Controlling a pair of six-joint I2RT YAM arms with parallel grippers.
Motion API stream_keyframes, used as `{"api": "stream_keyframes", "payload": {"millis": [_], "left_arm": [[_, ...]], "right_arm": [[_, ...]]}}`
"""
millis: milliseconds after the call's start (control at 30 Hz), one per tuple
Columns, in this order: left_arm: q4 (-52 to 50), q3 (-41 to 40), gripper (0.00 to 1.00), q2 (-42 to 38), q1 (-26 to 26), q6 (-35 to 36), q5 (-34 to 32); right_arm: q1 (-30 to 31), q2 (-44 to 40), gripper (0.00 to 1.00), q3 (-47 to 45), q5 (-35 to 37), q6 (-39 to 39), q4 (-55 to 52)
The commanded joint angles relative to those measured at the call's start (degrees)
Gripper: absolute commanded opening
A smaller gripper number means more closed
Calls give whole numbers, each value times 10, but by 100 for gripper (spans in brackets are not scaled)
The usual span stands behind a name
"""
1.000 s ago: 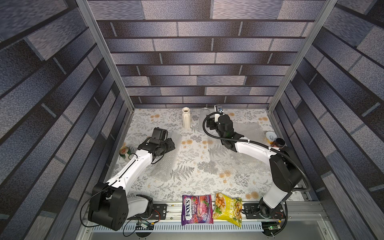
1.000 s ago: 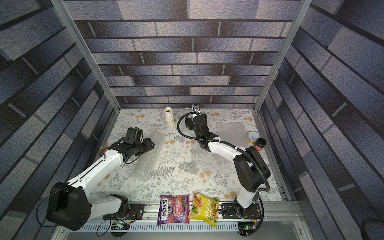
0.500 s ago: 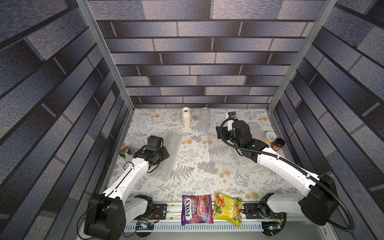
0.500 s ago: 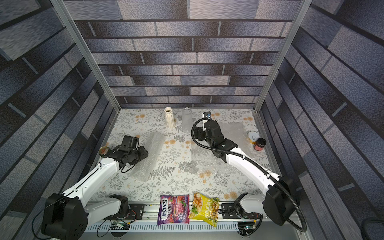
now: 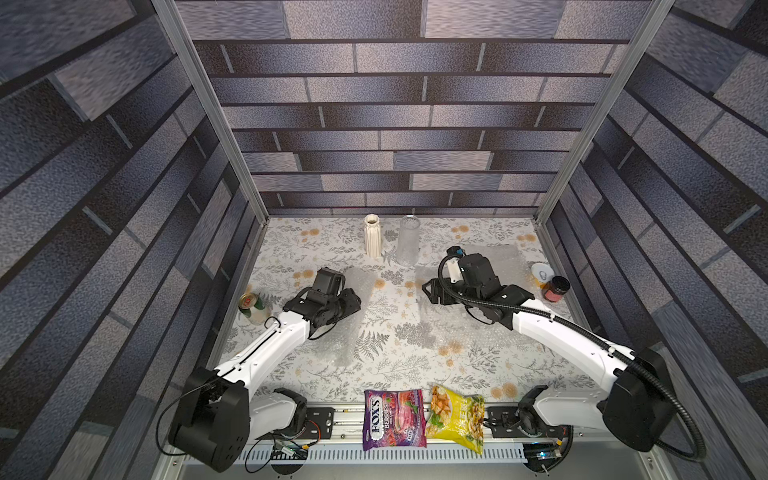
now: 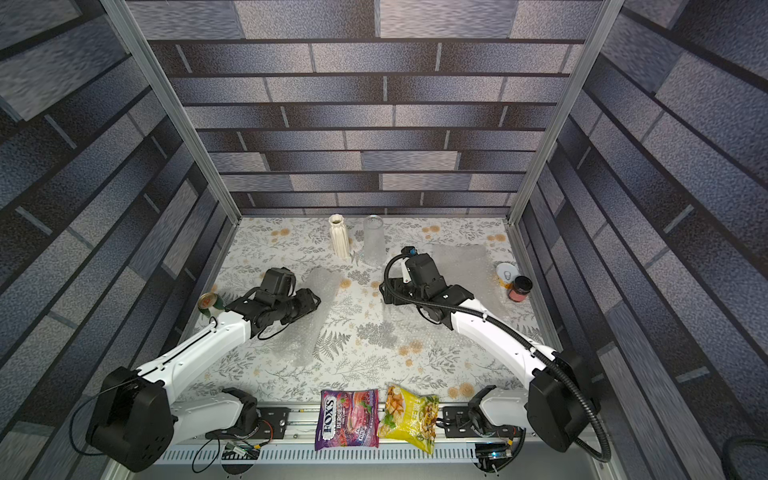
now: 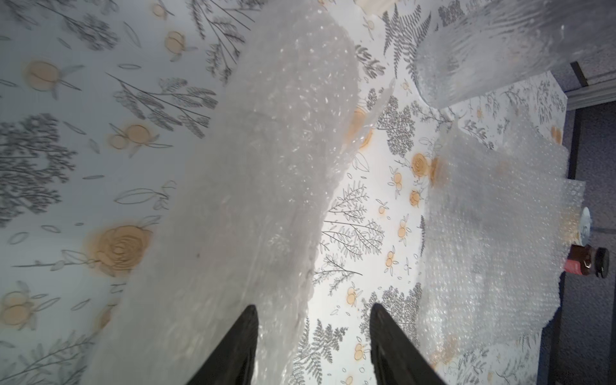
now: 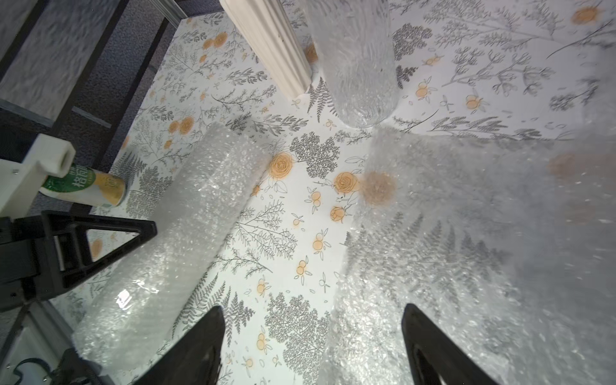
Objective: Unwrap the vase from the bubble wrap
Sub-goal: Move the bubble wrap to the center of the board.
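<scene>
Bubble wrap (image 7: 266,150) lies under both low, forward-stretched grippers: left gripper (image 7: 313,306) slightly parted, right gripper (image 8: 312,306) spread wide.

- A back wall (image 5: 415,124) printed with grey-violet bricks closes the far end.
- 2 side walls, the left wall (image 5: 104,187) and the right wall (image 5: 685,187), carry the same brick print.
- 2 aluminium posts, the left post (image 5: 210,112) and the right post (image 5: 597,112), stand at the back corners.
- The tabletop (image 5: 291,249) wears a white cloth with grey ferns and orange flowers.
- A slotted cable duct (image 5: 332,456) runs along the near edge.
- The cloth is brightly and evenly lit, and the walls look dimmer.
</scene>
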Motion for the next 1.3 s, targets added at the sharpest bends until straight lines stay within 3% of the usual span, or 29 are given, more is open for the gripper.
{"api": "stream_keyframes", "payload": {"millis": [0,133,333,533,700,900,1267], "left_arm": [[-6,30,56,10,-20,-14,32],[-31,59,57,-5,-18,3,22],[-132,66,57,-60,37,36,-72],[-147,-29,52,-102,158,19,-54],[-144,-66,51,-92,199,20,-57],[-91,-75,50,-22,197,27,-5],[-1,-73,51,26,115,-27,70]], "right_arm": [[8,27,83,-12,-67,57,-2],[29,79,79,-8,-112,87,16],[70,143,62,13,-175,125,68],[97,179,63,62,-175,124,55],[104,199,63,73,-179,122,47],[108,202,64,92,-174,119,41],[108,215,65,92,-188,120,38]]}}
